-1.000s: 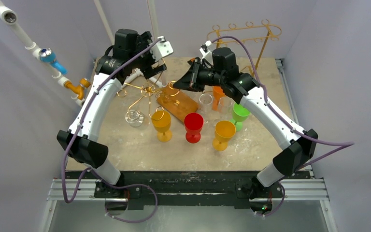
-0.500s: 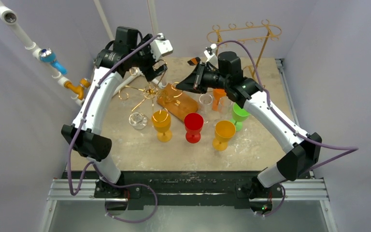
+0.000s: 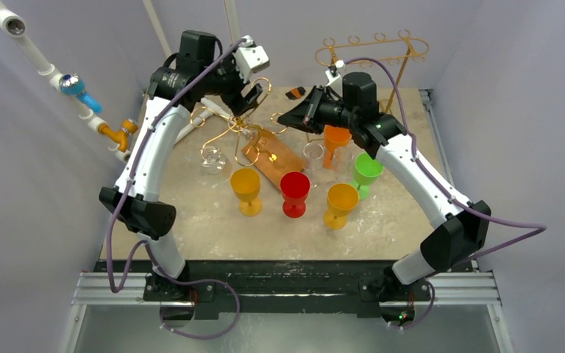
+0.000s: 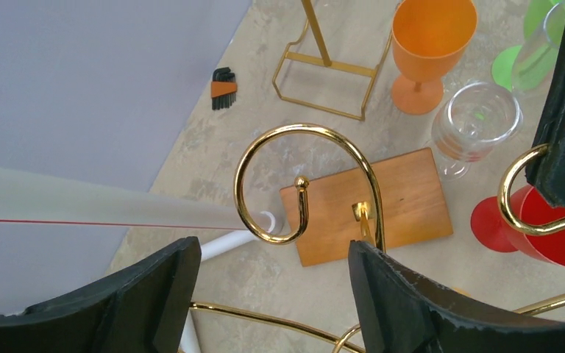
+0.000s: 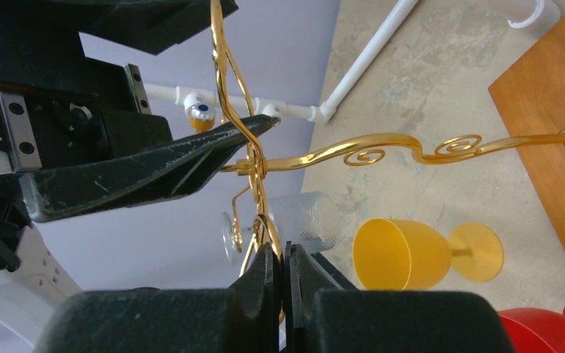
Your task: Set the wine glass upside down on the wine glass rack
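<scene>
left end effector (image 4: 272, 254) open around rack (image 4: 298, 127) curl, holding nothing | right end effector (image 5: 281, 254) pinching rack arm | rack tipping — wine glass (image 5: 305, 220) already hanging

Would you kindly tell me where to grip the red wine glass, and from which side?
Grip the red wine glass by its thin stem, under the bowl, coming low from the near edge of the table. It stands upright, its bowl is wide, and a yellow glass and an amber glass flank it, so the near side seems freest.
</scene>
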Robot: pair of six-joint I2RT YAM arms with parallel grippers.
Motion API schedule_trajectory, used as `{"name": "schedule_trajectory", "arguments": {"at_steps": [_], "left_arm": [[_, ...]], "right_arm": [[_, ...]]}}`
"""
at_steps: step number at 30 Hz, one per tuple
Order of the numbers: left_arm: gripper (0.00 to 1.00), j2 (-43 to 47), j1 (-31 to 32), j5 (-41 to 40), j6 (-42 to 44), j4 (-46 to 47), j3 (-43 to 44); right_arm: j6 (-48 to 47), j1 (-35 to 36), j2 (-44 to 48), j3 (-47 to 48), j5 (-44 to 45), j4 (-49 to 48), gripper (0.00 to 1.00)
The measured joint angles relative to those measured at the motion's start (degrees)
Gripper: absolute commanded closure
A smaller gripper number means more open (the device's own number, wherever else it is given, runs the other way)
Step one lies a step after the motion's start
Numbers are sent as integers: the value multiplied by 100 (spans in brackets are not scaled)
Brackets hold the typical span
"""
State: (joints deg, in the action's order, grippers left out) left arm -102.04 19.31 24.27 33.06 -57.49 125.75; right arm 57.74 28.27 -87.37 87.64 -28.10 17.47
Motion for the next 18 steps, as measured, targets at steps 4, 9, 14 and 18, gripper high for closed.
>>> {"name": "schedule_trajectory", "arguments": {"at_steps": [4,9,14,18], "left_arm": [[0,-55,-4,-87,-153,129,79],[0,109,2,-109,-422,623,-157],[1,352,2,-125,-546,824,-116],[9,664,-24,-302,-168,699,37]], "right_arm": [[57,-76,-13,0,-15,-2,100],[118,-116,-46,0,-20,-85,100],[122,-160,-52,0,-26,-98,100],[142,-214,-76,0,-50,-129,100]]}}
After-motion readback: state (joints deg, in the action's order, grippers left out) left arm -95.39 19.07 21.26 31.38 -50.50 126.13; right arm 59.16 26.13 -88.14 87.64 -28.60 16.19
